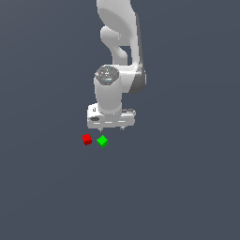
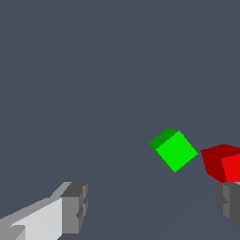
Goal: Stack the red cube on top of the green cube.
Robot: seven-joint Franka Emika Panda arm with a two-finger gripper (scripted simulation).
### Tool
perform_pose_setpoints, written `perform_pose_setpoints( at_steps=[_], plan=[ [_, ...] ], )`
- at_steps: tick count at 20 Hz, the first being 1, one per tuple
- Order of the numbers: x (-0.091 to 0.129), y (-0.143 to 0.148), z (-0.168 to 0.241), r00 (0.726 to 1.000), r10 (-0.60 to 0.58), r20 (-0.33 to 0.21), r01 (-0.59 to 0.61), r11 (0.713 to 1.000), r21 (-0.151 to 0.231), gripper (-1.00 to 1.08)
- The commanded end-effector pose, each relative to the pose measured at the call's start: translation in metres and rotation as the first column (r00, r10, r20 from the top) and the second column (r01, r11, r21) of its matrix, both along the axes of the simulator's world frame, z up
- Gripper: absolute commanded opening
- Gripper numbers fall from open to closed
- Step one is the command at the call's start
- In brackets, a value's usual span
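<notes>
The red cube lies on the grey floor, with the green cube close beside it on the exterior view's right; the two are apart. My gripper hangs just behind and above them, open and empty, its fingertips off the floor. In the wrist view the green cube sits between the spread fingers, and the red cube is at the frame edge, just beyond one grey fingertip. The other fingertip is far from both cubes.
The white arm rises behind the gripper. The grey floor is flat all around, with no other objects in view.
</notes>
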State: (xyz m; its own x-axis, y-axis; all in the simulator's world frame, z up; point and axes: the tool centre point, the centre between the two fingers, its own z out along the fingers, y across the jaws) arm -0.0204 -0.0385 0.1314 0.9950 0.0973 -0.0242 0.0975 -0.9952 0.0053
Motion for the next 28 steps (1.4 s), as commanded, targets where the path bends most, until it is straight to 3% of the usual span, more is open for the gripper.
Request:
perform_pose_setpoints(
  at_steps=[1,16,28],
  plan=[
    [-0.003,-0.013,-0.006,1.0,0.025,0.002,-0.025,1.0,0.001,1.0],
    [-0.012,-0.11,-0.048,0.978,0.21,0.018,-0.21,0.978,0.006,1.0],
    [-0.008,-0.141,-0.061,0.963,0.268,0.024,-0.268,0.963,0.008,1.0]
  ],
)
